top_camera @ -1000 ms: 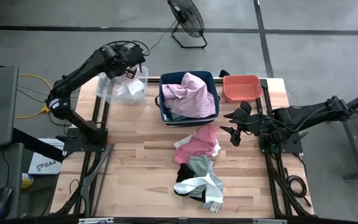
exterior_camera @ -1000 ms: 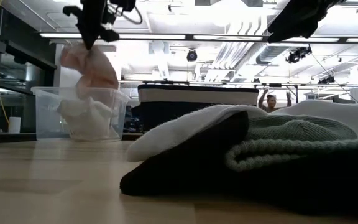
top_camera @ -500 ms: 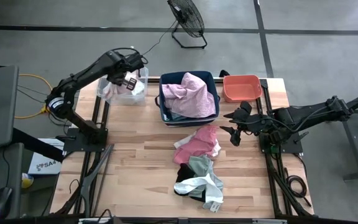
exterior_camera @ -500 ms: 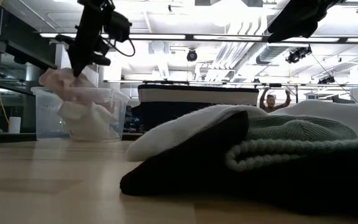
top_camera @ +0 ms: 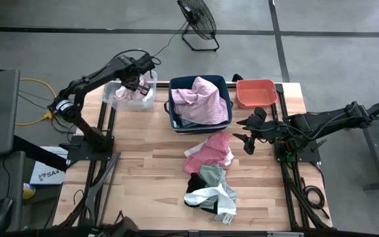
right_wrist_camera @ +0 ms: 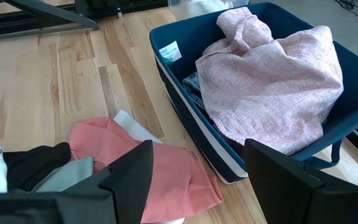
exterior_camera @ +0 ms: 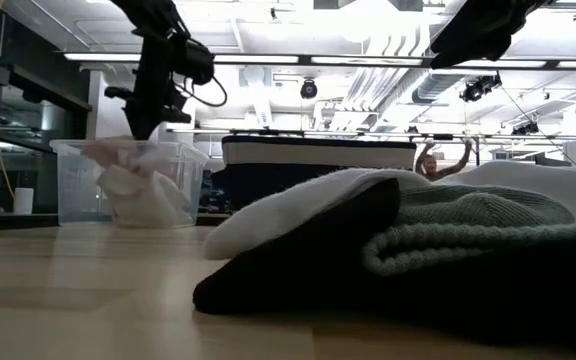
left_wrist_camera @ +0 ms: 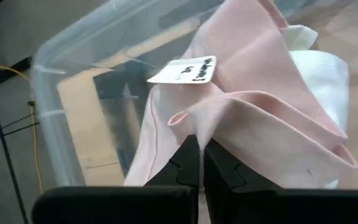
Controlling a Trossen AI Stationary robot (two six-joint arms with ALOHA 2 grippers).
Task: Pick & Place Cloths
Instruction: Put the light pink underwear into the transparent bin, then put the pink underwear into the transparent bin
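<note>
My left gripper (top_camera: 135, 84) reaches down into the clear bin (top_camera: 114, 99) at the table's far left and is shut on a light pink cloth (left_wrist_camera: 260, 93). That cloth lies on a white cloth (exterior_camera: 143, 190) in the bin. My right gripper (top_camera: 244, 135) hangs open above the table, right of the cloth pile and touching nothing. The pile lies mid-table: a hot pink cloth (top_camera: 209, 150), a grey one (top_camera: 210, 174), and black and white ones (top_camera: 209, 196). A pale pink woven cloth (right_wrist_camera: 272, 74) fills the navy bin (top_camera: 174, 115). My left gripper pinches a raised fold of the light pink cloth (left_wrist_camera: 197, 127) between its two fingers (left_wrist_camera: 185, 163), coming from above and pointing down. The cloth spreads slack below the fingers inside the clear bin, resting on the white cloth (left_wrist_camera: 322, 68). A white label (left_wrist_camera: 182, 71) shows beside the fold.
A coral bin (top_camera: 255, 92) stands at the far right, next to the navy bin. A floor fan (top_camera: 197, 20) stands beyond the far edge. Bare wood lies left of the pile (top_camera: 143, 171). A person (exterior_camera: 436, 160) shows far back in the room.
My left gripper has come down from above the clear bin into it, staying shut on the light pink cloth. The cloth hung free above the bin's rim then; now it has sunk inside and settled on the white cloth.
</note>
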